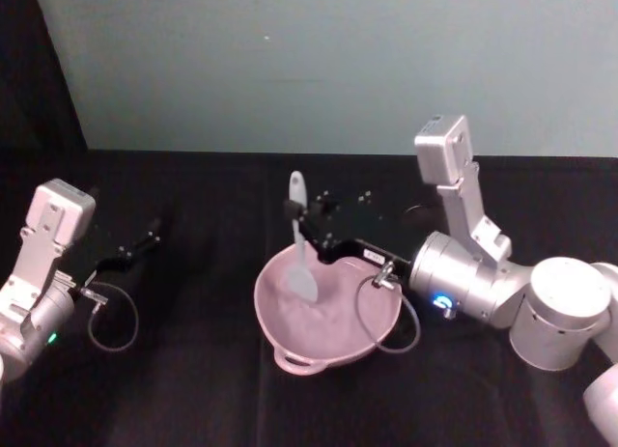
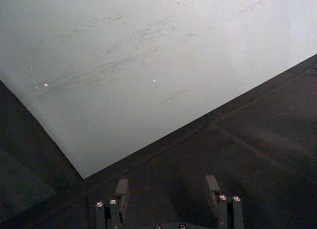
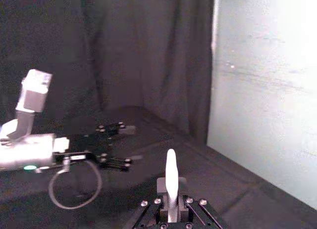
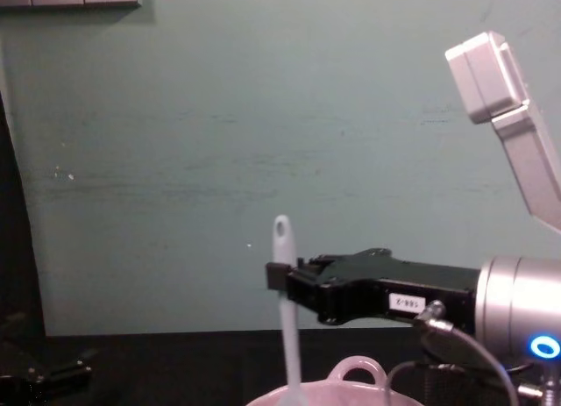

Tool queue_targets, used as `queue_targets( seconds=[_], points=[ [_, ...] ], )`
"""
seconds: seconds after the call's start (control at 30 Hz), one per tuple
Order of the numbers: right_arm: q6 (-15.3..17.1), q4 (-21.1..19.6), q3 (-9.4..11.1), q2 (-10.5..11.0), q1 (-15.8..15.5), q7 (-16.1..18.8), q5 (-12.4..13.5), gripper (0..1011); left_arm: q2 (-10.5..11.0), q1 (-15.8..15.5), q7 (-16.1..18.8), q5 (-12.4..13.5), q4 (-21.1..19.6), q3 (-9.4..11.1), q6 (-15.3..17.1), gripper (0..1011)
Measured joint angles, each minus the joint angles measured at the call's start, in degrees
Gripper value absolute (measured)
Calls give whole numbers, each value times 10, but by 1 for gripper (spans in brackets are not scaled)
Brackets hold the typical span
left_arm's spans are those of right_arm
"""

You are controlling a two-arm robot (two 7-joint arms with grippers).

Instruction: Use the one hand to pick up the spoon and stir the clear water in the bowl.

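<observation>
The right claw (image 1: 294,211) reaches in from the right over a black-draped bench (image 1: 193,389). It is clamped on the handle of a slim white spoon (image 1: 300,246), gripping just below the tip and holding it upright. The scoop end dips inside a pale pink bowl (image 1: 333,331) at the bench's middle; any water in it is too clear to make out. The left claw (image 1: 147,242) sits well off to the left, fingers apart and empty. The pick-up looks done; the stirring itself appears to be what is left.

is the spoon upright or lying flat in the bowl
Upright. The right gripper is shut on the spoon, scoop end down in the bowl, handle tip up. The left gripper sits aside.
</observation>
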Motion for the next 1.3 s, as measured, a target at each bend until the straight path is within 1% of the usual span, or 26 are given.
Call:
queue_targets(
  seconds=[0.1,0.2,0.27,0.4,0.57,0.73,0.83,0.93,1.03,1.07,1.17,1.3],
  points=[
    [-2,7,8,2,3,-5,0,112,0,0,0,0,0,0,0,1005],
    [-3,8,19,9,2,-10,2,112,0,0,0,0,0,0,0,1005],
    [-4,3,27,15,-3,-14,3,112,0,0,0,0,0,0,0,1005],
    [-3,-6,37,25,-12,-18,6,112,0,0,0,0,0,0,0,1005],
    [-1,-23,45,34,-27,-21,8,112,0,0,0,0,0,0,0,1005],
    [2,-43,47,38,-41,-22,11,112,0,0,0,0,0,0,0,1005],
    [4,-52,43,39,-47,-22,11,112,0,0,0,0,0,0,0,1005],
    [6,-64,32,38,-52,-18,10,112,0,0,0,0,0,0,0,1005],
    [8,-67,22,34,-52,-13,7,112,0,0,0,0,0,0,0,1005],
    [9,-67,15,31,-50,-9,6,112,0,0,0,0,0,0,0,1005],
    [10,-63,4,23,-43,-4,3,112,0,0,0,0,0,0,0,1005],
    [9,-51,-6,13,-31,0,0,112,0,0,0,0,0,0,0,1005]
  ],
)
